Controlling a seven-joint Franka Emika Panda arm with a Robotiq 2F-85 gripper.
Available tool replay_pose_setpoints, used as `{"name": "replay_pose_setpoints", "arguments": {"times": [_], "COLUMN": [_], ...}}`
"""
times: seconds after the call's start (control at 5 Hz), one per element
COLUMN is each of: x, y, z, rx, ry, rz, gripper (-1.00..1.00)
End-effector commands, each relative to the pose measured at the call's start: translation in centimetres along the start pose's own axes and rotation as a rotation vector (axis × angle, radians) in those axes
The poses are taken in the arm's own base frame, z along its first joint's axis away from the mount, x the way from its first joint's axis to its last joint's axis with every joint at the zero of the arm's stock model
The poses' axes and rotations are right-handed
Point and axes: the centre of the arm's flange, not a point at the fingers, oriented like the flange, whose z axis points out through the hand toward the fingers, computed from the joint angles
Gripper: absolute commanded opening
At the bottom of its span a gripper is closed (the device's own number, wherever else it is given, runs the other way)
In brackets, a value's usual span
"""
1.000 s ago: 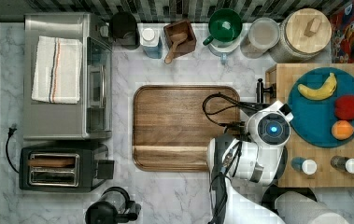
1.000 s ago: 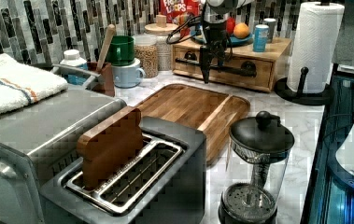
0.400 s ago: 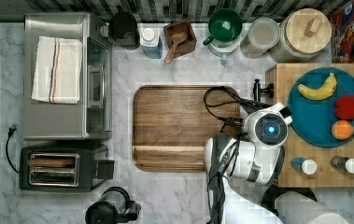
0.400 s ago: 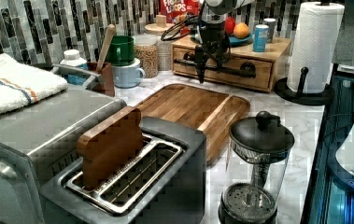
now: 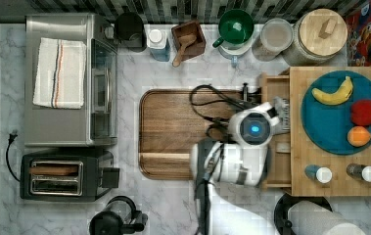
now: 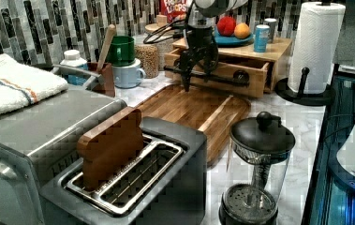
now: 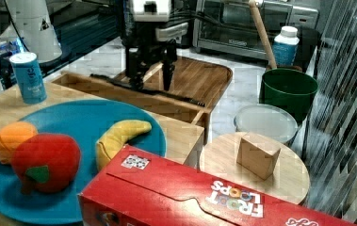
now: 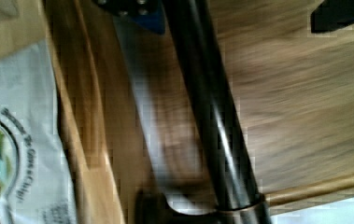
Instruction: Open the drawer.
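Note:
The light bamboo drawer [image 5: 277,83] stands partly pulled out of its wooden box, toward the top view's left. Its long black bar handle [image 6: 222,79] runs across the front [image 7: 166,107]. My gripper [image 7: 151,82] points down over the handle with its fingers apart, one on each side of the bar, so it stands open. In the wrist view the handle [image 8: 207,116] passes close by one finger [image 8: 132,11], while the other finger [image 8: 343,14] is well off it. A white printed packet [image 8: 11,154] lies inside the drawer. In the left view the gripper [image 6: 195,77] hangs just in front of the drawer front.
A darker brown wooden tray [image 5: 173,132] lies directly before the drawer. On the box sit a blue plate [image 5: 330,127] with fruit and two shakers. A paper towel roll [image 6: 315,47], French press [image 6: 257,164], toaster [image 5: 60,174], toaster oven [image 5: 70,81] and jars ring the counter.
The drawer has slid out toward the top view's left, and my gripper has moved the same way with the handle between its fingers.

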Motion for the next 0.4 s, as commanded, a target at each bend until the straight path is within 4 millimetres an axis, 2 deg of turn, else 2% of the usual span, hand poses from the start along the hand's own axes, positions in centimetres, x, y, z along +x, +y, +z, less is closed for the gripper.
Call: {"name": "replay_pose_setpoints", "arguments": {"times": [0.2,0.4], "x": [-7.8,-7.3], "y": [-19.3,-20.3], "z": [-2.8,-3.5], "rx": [0.021,0.025], "ry": [0.005,0.006], "rz": [-0.246,-0.195], "gripper": [1.00,1.00]}}
